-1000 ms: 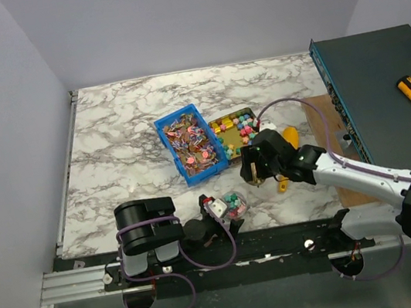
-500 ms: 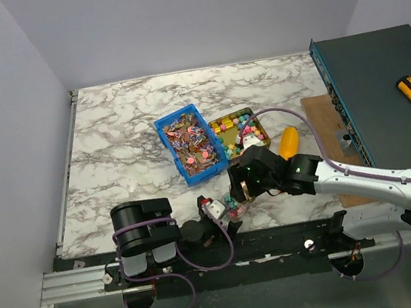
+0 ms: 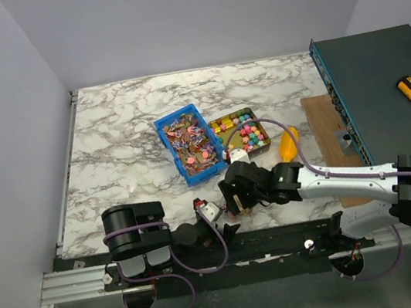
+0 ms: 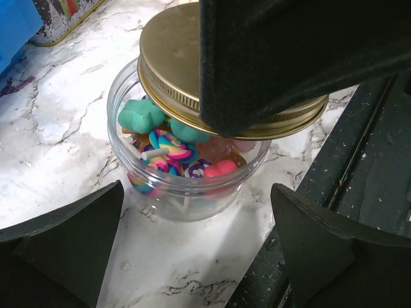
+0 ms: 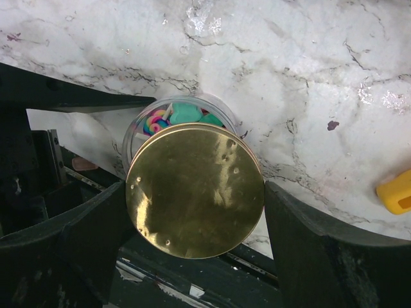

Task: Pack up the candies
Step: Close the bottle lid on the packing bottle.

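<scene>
Looking at candies [image 4: 173, 151] piled in a clear jar [image 4: 186, 206], parked right by the near edge of the table [image 3: 124, 135], roughly midway along. More further in: wrapped ones in a blue bin [image 3: 189, 147], chunky ones in a tin [image 3: 242, 129] just beside it, both near the table's middle. Over the jar, a gold lid [image 4: 170, 58], not seated, hovering just above the mouth and off-centre, a crescent of rim and a few sweets peeking past its edge in both wrist views. Pinched edge to edge by the right gripper [image 5: 194, 196], so clamped on the lid. Left gripper [image 4: 197, 185] flanking the jar low down, spread about jar-wide; can't tell whether squeezing or just bracketing. Guessing capping as the step in hand: jar straight below the right jaws, slightly off to one side, so probably a small sideways nudge, then down. Round all over, so no long axis to fuss about. Both arms right there.
</scene>
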